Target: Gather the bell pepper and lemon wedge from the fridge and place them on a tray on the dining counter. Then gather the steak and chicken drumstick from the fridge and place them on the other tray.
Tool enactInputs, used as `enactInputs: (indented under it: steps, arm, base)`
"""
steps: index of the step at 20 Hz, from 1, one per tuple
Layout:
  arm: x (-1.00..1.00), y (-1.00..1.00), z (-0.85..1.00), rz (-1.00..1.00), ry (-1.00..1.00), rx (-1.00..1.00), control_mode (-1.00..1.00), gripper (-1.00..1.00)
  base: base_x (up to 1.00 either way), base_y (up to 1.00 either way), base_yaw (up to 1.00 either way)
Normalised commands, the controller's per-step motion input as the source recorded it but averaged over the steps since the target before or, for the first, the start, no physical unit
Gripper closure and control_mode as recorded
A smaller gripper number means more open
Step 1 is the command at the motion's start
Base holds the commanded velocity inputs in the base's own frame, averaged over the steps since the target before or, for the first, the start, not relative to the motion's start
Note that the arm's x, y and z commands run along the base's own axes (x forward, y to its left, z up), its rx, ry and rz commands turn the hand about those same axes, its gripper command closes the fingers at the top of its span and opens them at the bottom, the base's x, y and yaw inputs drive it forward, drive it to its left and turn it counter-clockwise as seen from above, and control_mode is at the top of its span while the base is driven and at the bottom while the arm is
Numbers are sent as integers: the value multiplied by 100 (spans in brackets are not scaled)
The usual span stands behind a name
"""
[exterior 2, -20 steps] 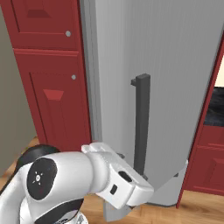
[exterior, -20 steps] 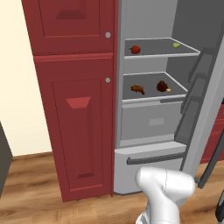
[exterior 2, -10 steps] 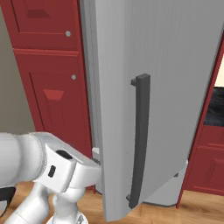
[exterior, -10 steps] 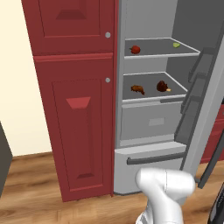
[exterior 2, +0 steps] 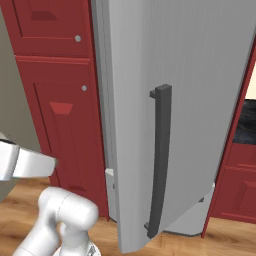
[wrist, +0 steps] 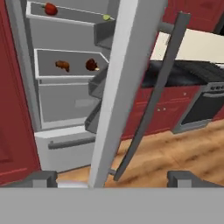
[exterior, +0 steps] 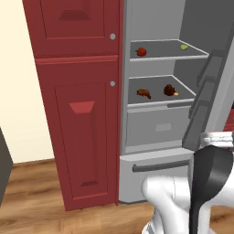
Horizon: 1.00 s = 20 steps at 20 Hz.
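The fridge (exterior: 155, 123) stands open. A red bell pepper (exterior: 141, 51) (wrist: 50, 8) and a green lemon wedge (exterior: 184, 46) (wrist: 106, 17) lie on its upper shelf. On the shelf below, an orange-brown chicken drumstick (exterior: 143, 93) (wrist: 62, 65) lies to the left of a dark steak (exterior: 170, 90) (wrist: 91, 64). My gripper (wrist: 113, 178) is open and holds nothing. It hangs low, well short of the shelves, facing the edge of the open fridge door (wrist: 120, 87).
Red cabinets (exterior: 77, 114) flank the fridge on the left. The grey door (exterior 2: 175, 100) with its dark handle (exterior 2: 159, 160) swings out on the right, door bins (exterior: 205, 96) inside. A bottom drawer (exterior: 155, 167) sits under the shelves. A stove (wrist: 199, 94) and wood floor (wrist: 175, 148) lie beyond the door.
The arm has swung: in the right base view it dropped away to the lower left, and in the left base view a dark joint rose at the lower right. The food stays put.
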Motion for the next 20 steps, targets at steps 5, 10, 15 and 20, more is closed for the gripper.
enactInputs:
  steps: [5, 10, 15, 20]
  arm:
    - [85, 86, -13, 18, 10, -9, -100, -100]
    - [100, 44, -2, 11, 36, -13, -100, -100]
    - [100, 4, -19, 11, 38, -29, -100, -100]
    - [88, -6, -37, 12, 33, -37, -100, -100]
  base:
    - [0, 0, 0]
    - [0, 0, 0]
    - [0, 0, 0]
    - [0, 0, 0]
